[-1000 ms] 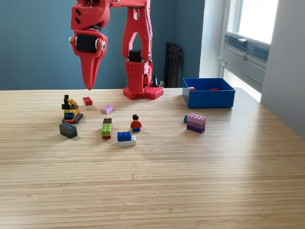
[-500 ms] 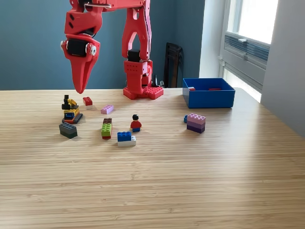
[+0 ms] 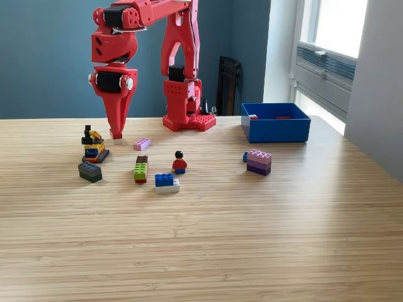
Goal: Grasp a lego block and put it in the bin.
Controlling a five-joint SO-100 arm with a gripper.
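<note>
The bin (image 3: 276,128) is a low-walled, open-topped blue rectangular box.

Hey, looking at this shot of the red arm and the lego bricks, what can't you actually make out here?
All in the exterior view, the only one:
- The end effector covers the small red brick's spot; whether it is open or gripping cannot be told.
- The bin: its front wall hides most of the floor; only red bits show.
- The arm is cut off by the top edge.
- The toy figure is too small for detail.
</note>
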